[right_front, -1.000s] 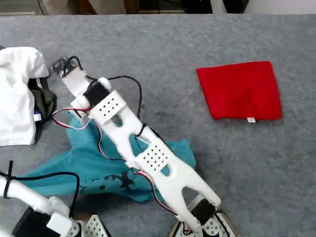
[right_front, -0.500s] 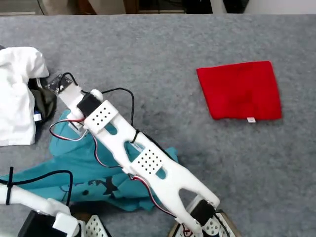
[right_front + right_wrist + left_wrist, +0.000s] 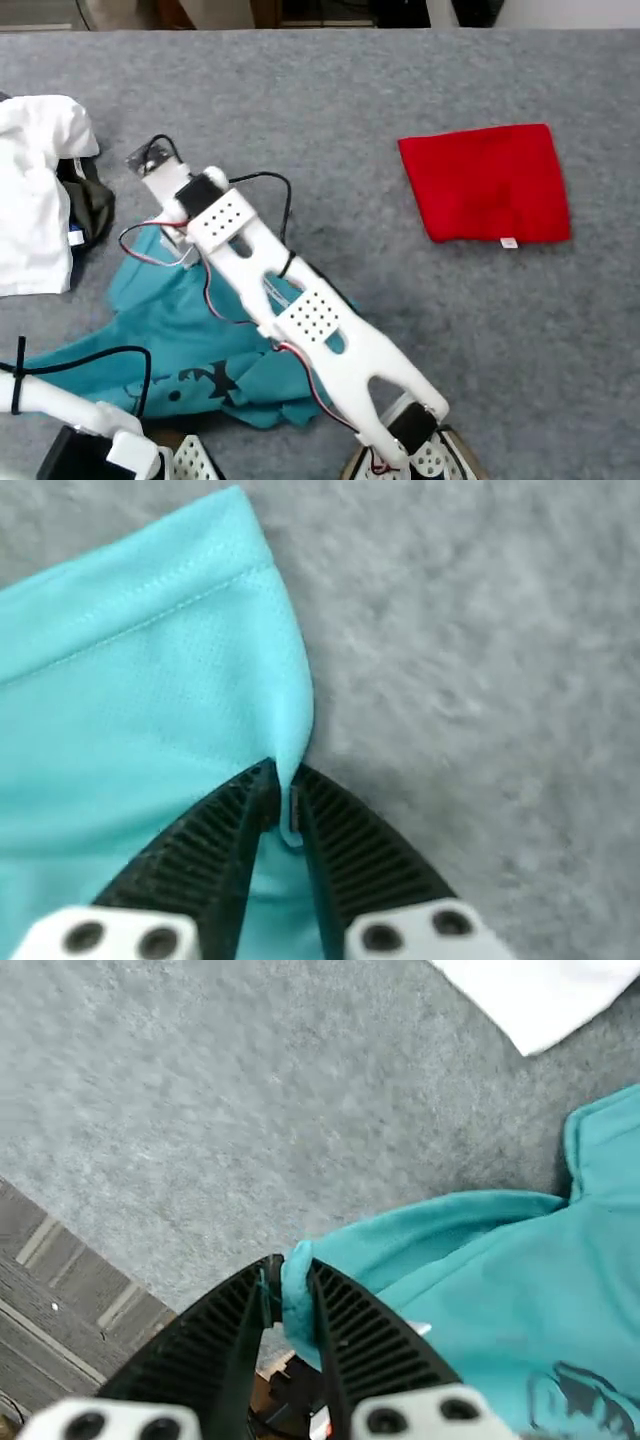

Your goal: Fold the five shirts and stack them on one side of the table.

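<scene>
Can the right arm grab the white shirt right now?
Probably not yet: the jaws of the right arm are shut on an edge of the teal shirt. The white shirt lies close by, uncovered, so it looks reachable once they let go.

Overhead view, close wrist views, sharing teal shirt [image 3: 150, 325]

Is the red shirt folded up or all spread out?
Folded. The red shirt lies as a neat flat rectangle, with no sleeves or collar sticking out.
</scene>
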Controlling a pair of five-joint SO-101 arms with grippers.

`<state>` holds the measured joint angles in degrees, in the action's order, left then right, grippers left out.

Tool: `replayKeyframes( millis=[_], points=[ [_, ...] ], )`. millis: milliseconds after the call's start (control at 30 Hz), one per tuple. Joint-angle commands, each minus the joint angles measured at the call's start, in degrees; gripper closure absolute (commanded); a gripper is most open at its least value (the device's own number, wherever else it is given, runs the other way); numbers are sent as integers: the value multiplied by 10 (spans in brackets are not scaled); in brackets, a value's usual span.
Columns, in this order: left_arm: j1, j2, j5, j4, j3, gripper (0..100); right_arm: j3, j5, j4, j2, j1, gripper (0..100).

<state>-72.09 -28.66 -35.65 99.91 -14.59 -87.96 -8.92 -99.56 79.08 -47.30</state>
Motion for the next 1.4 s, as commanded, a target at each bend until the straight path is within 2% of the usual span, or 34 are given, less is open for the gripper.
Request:
replayKeyframes(
  millis=[0,233,400,633,767,833,967,1033,1367],
  points=[
    [32,-7,4,-3,-26,981,7,6,-28,-15,50,996],
    [145,-7,32,-4,-80,981,60,6,-30,-90,138,996],
    [266,-7,81,-8,-105,981,298,6,-29,-226,184,996],
    [394,-7,159,-87,-144,981,618,18,-26,-409,198,995],
    [447,-7,180,-103,-154,981,743,18,26,-471,226,993],
    [462,-7,188,-103,-160,981,782,21,49,-482,240,962],
    [467,-7,188,-110,-172,981,788,30,22,-502,242,793],
    [465,-7,188,-121,-181,981,784,39,20,-520,240,742],
    [462,-8,188,-118,-205,981,672,39,0,-545,255,734]
  ],
)
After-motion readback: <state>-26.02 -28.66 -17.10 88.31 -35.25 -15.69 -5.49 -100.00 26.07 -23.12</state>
